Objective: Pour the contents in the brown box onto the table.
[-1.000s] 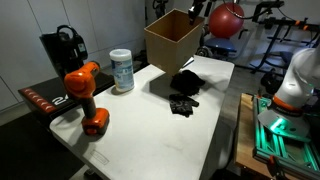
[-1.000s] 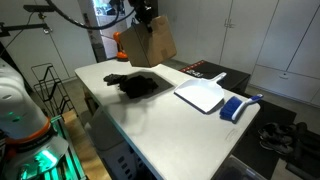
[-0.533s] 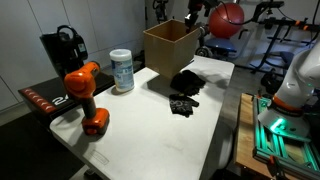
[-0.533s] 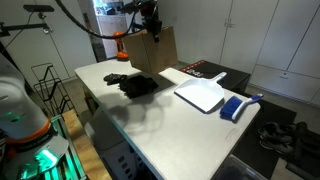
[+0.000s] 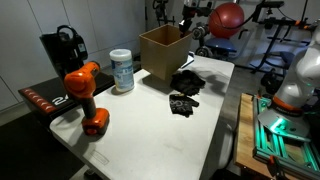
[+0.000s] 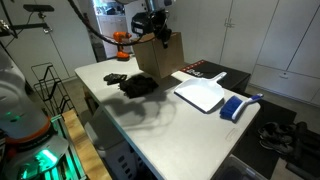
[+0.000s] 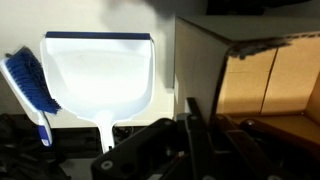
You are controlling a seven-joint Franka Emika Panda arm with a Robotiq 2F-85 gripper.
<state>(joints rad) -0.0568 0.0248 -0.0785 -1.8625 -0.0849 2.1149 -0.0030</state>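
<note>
I see the plain tan cardboard box (image 5: 165, 52) with its open top facing up, at the far part of the white-topped rectangular table (image 5: 150, 135). In an exterior view (image 6: 160, 57) it leans a little, and I cannot tell whether its base sits flat on the top. My gripper (image 5: 187, 24) is at the box's upper rim, and in the wrist view one finger (image 7: 193, 122) lies against the box wall, so I read it as clamped on that wall. The inside of the box that I can see from the wrist looks bare brown.

The heap of black floppy fabric pieces (image 5: 185, 84) lies on the table just beside the box, on its near side, with one smaller black piece (image 5: 182, 104) a bit farther out. A white canister with a blue label (image 5: 122, 70) stands close to the box on its other side, and an orange-and-black drill (image 5: 85, 98) stands beyond that. A white plastic dustpan (image 6: 203, 95) and a blue brush (image 6: 235, 107) lie on the table, apart from the box
</note>
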